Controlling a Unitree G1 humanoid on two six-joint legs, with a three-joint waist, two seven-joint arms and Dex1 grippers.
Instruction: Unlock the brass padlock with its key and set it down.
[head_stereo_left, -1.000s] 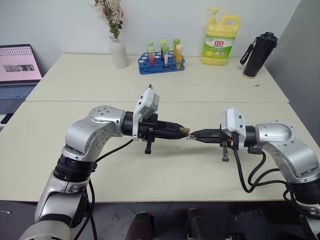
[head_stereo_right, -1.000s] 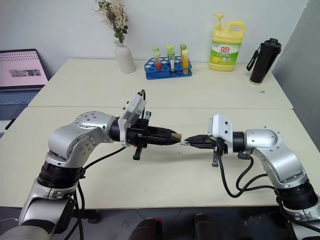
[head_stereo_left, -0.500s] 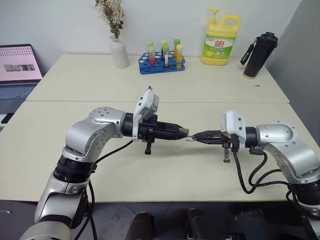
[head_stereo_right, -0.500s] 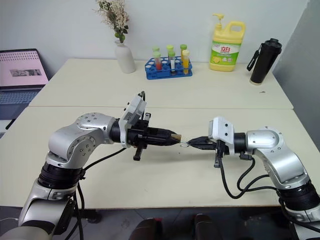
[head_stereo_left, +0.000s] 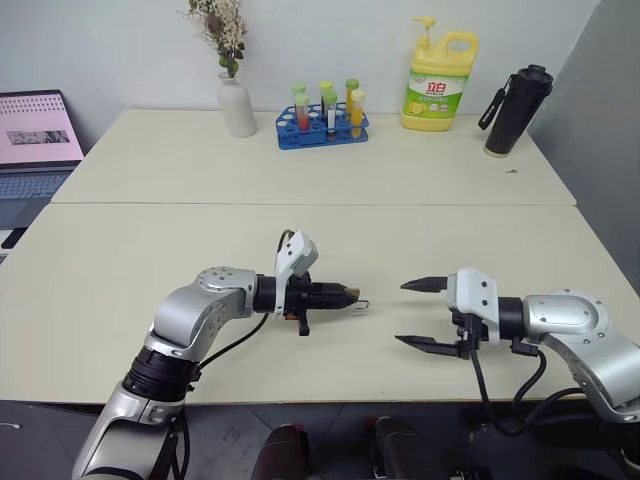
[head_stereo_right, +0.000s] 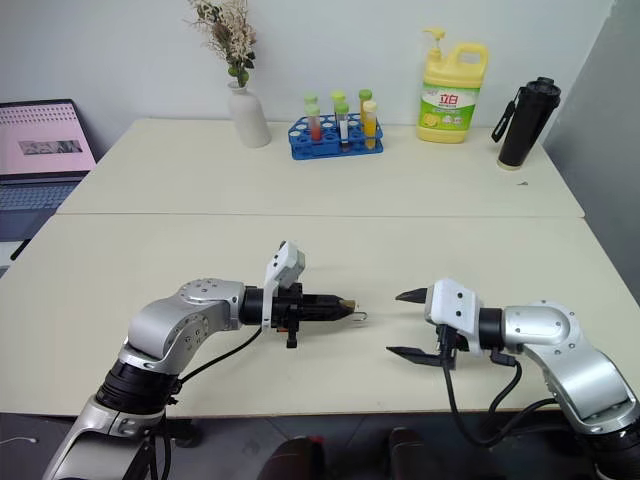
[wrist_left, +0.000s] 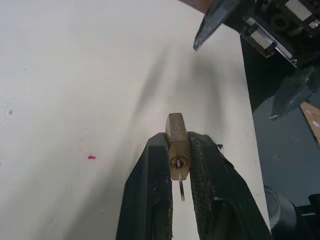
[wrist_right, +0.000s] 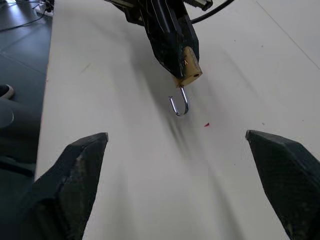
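Note:
My left gripper (head_stereo_left: 343, 296) is shut on the brass padlock (wrist_left: 177, 144), pinching its golden body between the fingertips just above the table. The thin silver shackle (wrist_right: 179, 105) hangs swung out of the body like an open hook. A thin silvery key (wrist_left: 181, 186) sticks out of the keyhole face, between the left fingers (wrist_left: 150, 200). My right gripper (head_stereo_left: 412, 313) stands wide open a short way to the right of the padlock, pointing at it, with nothing between its fingers (wrist_right: 75, 175).
At the back of the far table stand a white vase (head_stereo_left: 236, 105), a blue test-tube rack (head_stereo_left: 323, 120), a yellow detergent bottle (head_stereo_left: 440, 80) and a black bottle (head_stereo_left: 512, 110). A laptop (head_stereo_left: 35, 140) sits at the far left. The near table's front edge (head_stereo_left: 330, 402) lies close below both grippers.
The right gripper opened and drew back from the padlock's tip. Both arms sank toward the table. The shackle now hangs free.

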